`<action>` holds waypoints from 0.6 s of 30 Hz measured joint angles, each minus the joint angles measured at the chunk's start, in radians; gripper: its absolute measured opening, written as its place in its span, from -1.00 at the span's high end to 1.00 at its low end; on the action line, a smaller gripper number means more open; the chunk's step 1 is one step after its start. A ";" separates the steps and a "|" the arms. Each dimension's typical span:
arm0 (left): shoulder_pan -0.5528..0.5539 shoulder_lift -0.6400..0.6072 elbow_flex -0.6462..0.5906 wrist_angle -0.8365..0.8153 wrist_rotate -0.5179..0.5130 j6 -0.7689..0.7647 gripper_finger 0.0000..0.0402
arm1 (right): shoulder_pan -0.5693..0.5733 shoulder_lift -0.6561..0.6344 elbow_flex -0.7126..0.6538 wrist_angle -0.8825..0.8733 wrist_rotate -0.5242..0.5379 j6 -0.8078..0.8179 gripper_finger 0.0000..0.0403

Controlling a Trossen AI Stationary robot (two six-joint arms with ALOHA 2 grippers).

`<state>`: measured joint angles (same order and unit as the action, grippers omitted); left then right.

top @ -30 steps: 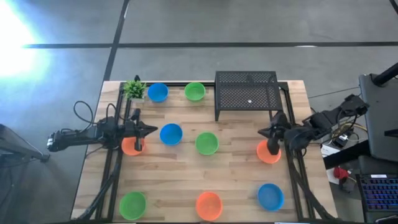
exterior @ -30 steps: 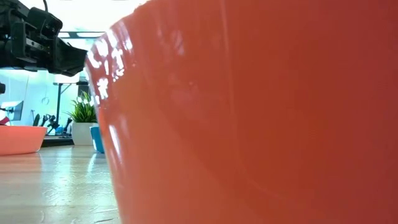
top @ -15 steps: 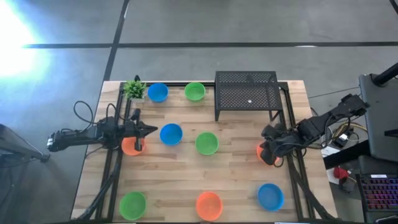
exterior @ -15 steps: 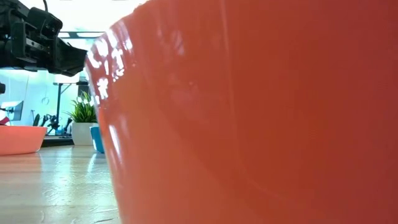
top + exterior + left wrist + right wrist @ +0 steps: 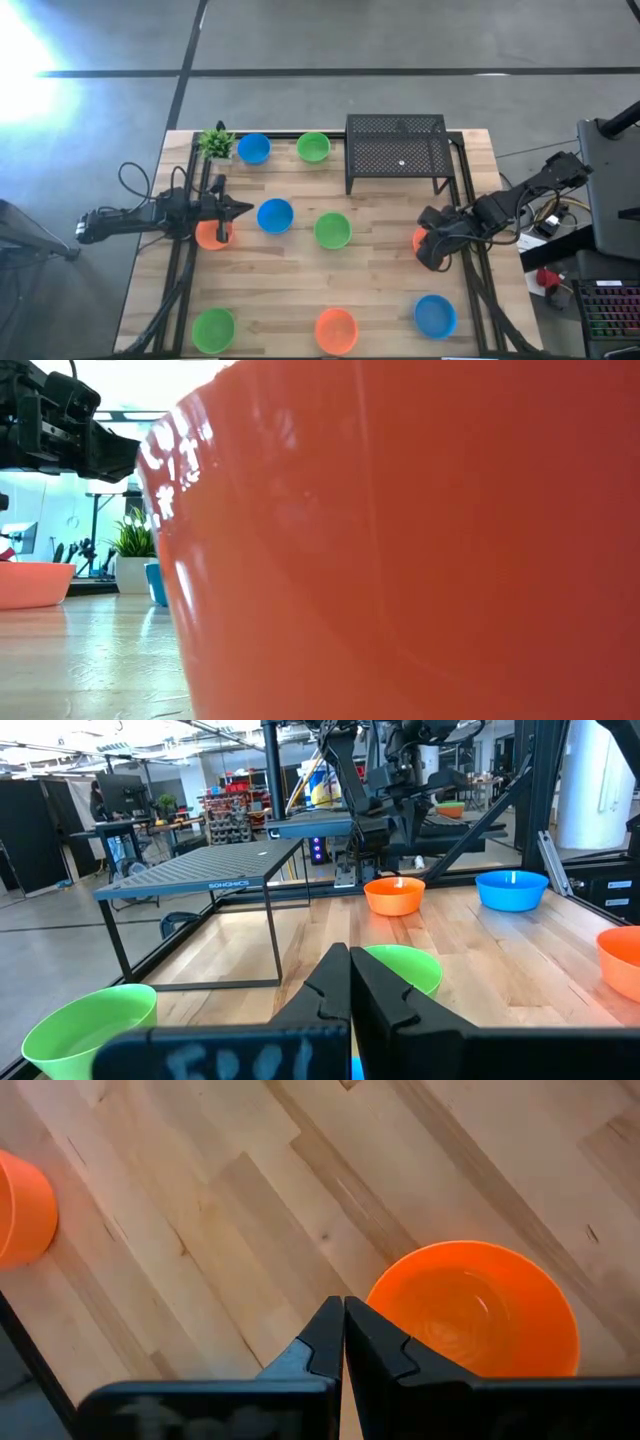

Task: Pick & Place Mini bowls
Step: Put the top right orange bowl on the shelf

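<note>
Overhead, the right gripper hangs above an orange mini bowl at the counter's right edge. Right wrist view: fingers closed, empty, bowl beneath. Left gripper idles closed by another orange bowl.
</note>
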<state>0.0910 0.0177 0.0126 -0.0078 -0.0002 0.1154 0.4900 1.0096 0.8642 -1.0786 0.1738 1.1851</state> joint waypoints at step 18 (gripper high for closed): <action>0.000 0.000 0.000 0.000 0.000 0.000 1.00 | 0.001 0.136 -0.003 -0.010 0.004 0.161 0.49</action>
<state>0.0910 0.0177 0.0125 -0.0078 -0.0002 0.1154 0.4908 1.1457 0.8616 -1.0888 0.1782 1.3458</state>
